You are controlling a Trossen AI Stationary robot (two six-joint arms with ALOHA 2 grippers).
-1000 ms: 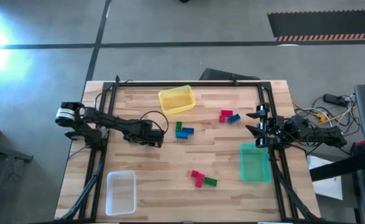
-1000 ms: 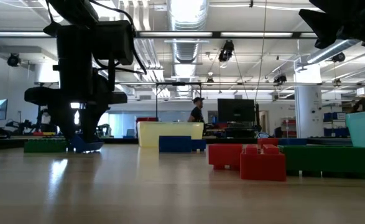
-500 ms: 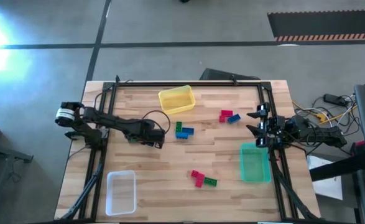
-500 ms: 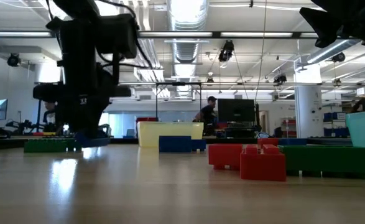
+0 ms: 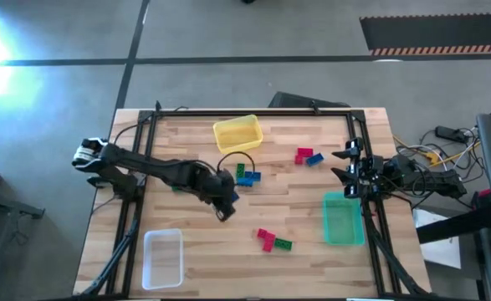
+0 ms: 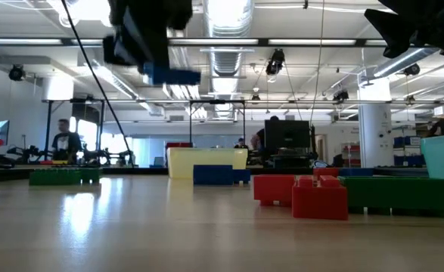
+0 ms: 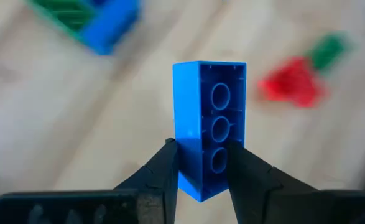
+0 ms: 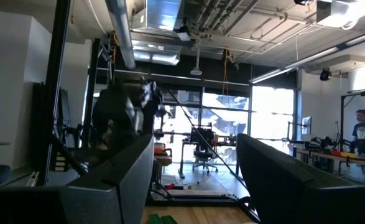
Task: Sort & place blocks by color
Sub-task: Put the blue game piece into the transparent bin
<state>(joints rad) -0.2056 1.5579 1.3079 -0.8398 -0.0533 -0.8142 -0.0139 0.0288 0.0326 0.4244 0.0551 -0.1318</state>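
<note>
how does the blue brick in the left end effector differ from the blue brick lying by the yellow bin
The blue plastic brick clamped in the left end effector is lifted clear of the wooden table; the blue plastic brick near the yellow plastic bin rests on the table. The held brick stands alone, hollow underside facing the wrist camera; the resting one lies against a green brick. Both are small blue toy bricks.

Yellow bin at table's back, clear bin front-left, green bin right
</note>
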